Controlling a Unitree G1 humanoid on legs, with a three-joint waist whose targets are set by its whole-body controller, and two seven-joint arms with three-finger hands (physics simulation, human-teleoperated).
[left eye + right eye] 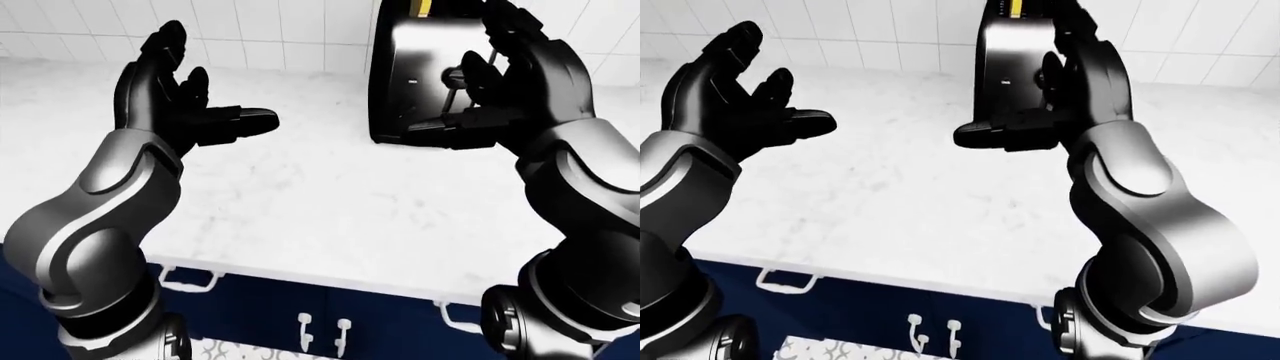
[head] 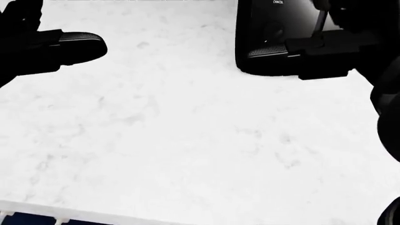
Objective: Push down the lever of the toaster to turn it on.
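Observation:
A glossy black toaster [image 1: 415, 71] stands on the white marble counter [image 1: 300, 202] at the upper right of the left-eye view, with a thin vertical lever slot [image 1: 458, 90] on its near face. My right hand [image 1: 480, 82] is open in the air well short of that face, only overlapping it in view, thumb stretched out, fingers raised. No finger touches the lever. My left hand [image 1: 195, 105] is open and empty, raised over the counter to the left, well apart from the toaster. In the head view the toaster [image 2: 275, 33] shows at the top right.
A white tiled wall [image 1: 250, 30] runs behind the counter. The counter's near edge [image 1: 330, 281] crosses the bottom, above navy cabinet doors with white handles [image 1: 320, 330].

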